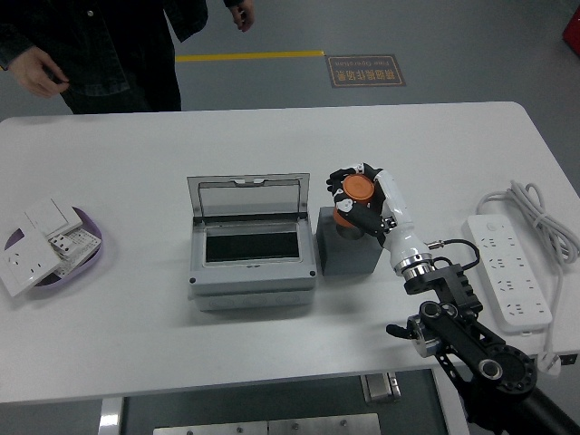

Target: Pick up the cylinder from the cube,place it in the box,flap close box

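Cylinder (356, 194), orange and short, sits a little right of the frame's centre, clasped in the right hand (361, 201) directly over the dark grey cube (347, 251); whether it has cleared the cube's top I cannot tell. The black fingers (339, 182) curl around its side wall, which looks like the sensible place to hold it. It appears rigid, light and smooth, so it may slip or twist if the grip loosens. Just left of the cube, the grey box (252, 258) stands with its clear flap (248, 197) raised. A person (100, 41) stands at the upper left, hands off the white table (136, 145).
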Motion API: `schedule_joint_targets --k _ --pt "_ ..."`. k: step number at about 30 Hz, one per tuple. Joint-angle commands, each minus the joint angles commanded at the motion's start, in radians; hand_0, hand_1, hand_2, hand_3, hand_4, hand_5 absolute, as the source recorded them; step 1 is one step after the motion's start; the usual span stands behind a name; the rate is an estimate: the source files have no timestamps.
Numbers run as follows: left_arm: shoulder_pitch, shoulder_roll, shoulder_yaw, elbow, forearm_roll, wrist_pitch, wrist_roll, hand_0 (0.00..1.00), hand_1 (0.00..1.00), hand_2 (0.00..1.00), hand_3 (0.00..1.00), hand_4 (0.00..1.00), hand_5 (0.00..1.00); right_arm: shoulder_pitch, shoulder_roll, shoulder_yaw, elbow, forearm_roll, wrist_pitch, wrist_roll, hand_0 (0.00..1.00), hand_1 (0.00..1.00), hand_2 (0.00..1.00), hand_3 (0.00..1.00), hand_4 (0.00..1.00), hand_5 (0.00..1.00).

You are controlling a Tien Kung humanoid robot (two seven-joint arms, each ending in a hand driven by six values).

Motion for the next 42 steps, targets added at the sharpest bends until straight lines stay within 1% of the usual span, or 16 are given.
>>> schedule_joint_targets --k 5,9,10,12,15,16,19,21,22,26,30,33,34,39,40,42 --pt "0.0 -0.001 -0.002 0.0 0.0 0.0 0.0 0.635 0.666 0.591 0.648 0.73 0.285 0.004 -0.012 -0.045 0.101 -0.094 -0.026 -0.051 0.475 0.464 0.429 0.356 0.179 0.002" --pt "-0.001 -0.002 -0.002 0.0 -0.001 0.0 -0.002 0.635 0.666 0.591 0.648 0.73 0.285 0.014 -0.005 -0.083 0.167 -0.19 -0.034 -0.122 0.475 0.464 0.429 0.356 0.179 0.002" --pt "-0.001 -0.002 -0.003 0.0 0.0 0.0 -0.001 0.635 0.666 0.591 0.648 0.73 0.284 0.018 -0.003 -0.093 0.178 -0.217 -0.035 -0.139 0.365 0.413 0.416 0.346 0.139 0.002" --pt "-0.001 -0.002 -0.004 0.0 0.001 0.0 -0.001 0.635 0.666 0.591 0.648 0.73 0.284 0.029 0.001 -0.111 0.189 -0.265 -0.038 -0.166 0.365 0.413 0.416 0.346 0.139 0.002" --pt "-0.002 -0.001 -0.006 0.0 0.003 0.0 0.0 0.635 0.666 0.591 0.648 0.73 0.284 0.053 0.007 -0.143 0.192 -0.34 -0.038 -0.207 0.365 0.413 0.416 0.346 0.139 0.002" --pt "-0.002 -0.001 -0.007 0.0 0.004 0.0 0.0 0.635 0.666 0.592 0.649 0.728 0.284 0.062 0.009 -0.153 0.19 -0.364 -0.034 -0.223 0.165 0.321 0.406 0.344 0.111 0.002" --pt "-0.002 -0.001 -0.009 0.0 0.007 0.0 0.002 0.635 0.666 0.592 0.649 0.728 0.284 0.09 0.016 -0.18 0.183 -0.448 0.0 -0.275 0.165 0.321 0.406 0.344 0.111 0.002" --pt "-0.002 0.0 -0.011 0.0 0.01 0.0 0.003 0.635 0.666 0.592 0.649 0.728 0.284 0.112 0.02 -0.201 0.176 -0.512 0.035 -0.317 0.165 0.321 0.406 0.344 0.111 0.002" --pt "-0.002 0.0 -0.011 0.0 0.01 0.0 0.003 0.635 0.666 0.592 0.649 0.727 0.284 0.124 0.022 -0.212 0.172 -0.548 0.054 -0.338 0.088 0.279 0.403 0.338 0.056 0.002" --pt "-0.003 0.001 -0.012 0.0 0.012 0.0 0.004 0.635 0.666 0.592 0.649 0.727 0.284 0.16 0.031 -0.254 0.153 -0.676 0.109 -0.417 0.088 0.279 0.403 0.338 0.056 0.002" --pt "-0.005 0.002 -0.012 0.0 0.013 0.0 0.004 0.635 0.666 0.592 0.649 0.728 0.286 0.182 0.043 -0.288 0.137 -0.797 0.147 -0.477 0.082 0.279 0.408 0.343 0.057 0.002" --pt "-0.005 0.003 -0.012 0.0 0.014 0.0 0.005 0.635 0.666 0.592 0.649 0.728 0.286 0.193 0.049 -0.307 0.128 -0.877 0.157 -0.501 0.082 0.279 0.408 0.343 0.057 0.002" --pt "-0.005 0.003 -0.012 0.0 0.014 0.0 0.005 0.635 0.667 0.592 0.648 0.728 0.293 0.195 0.05 -0.311 0.126 -0.898 0.159 -0.505 0.108 0.299 0.415 0.366 0.087 0.002" --pt "-0.005 0.004 -0.011 0.0 0.014 0.0 0.005 0.635 0.667 0.592 0.648 0.728 0.293 0.206 0.052 -0.32 0.118 -0.993 0.169 -0.527 0.108 0.299 0.415 0.366 0.087 0.002" --pt "-0.005 0.004 -0.011 0.0 0.013 0.0 0.005 0.635 0.667 0.592 0.649 0.729 0.297 0.208 0.052 -0.321 0.116 -0.999 0.17 -0.529 0.133 0.325 0.432 0.416 0.16 0.002" --pt "-0.006 0.005 -0.011 0.0 0.014 0.0 0.004 0.635 0.667 0.592 0.649 0.729 0.297 0.211 0.051 -0.322 0.113 -1.006 0.172 -0.53 0.133 0.325 0.432 0.416 0.16 0.002"
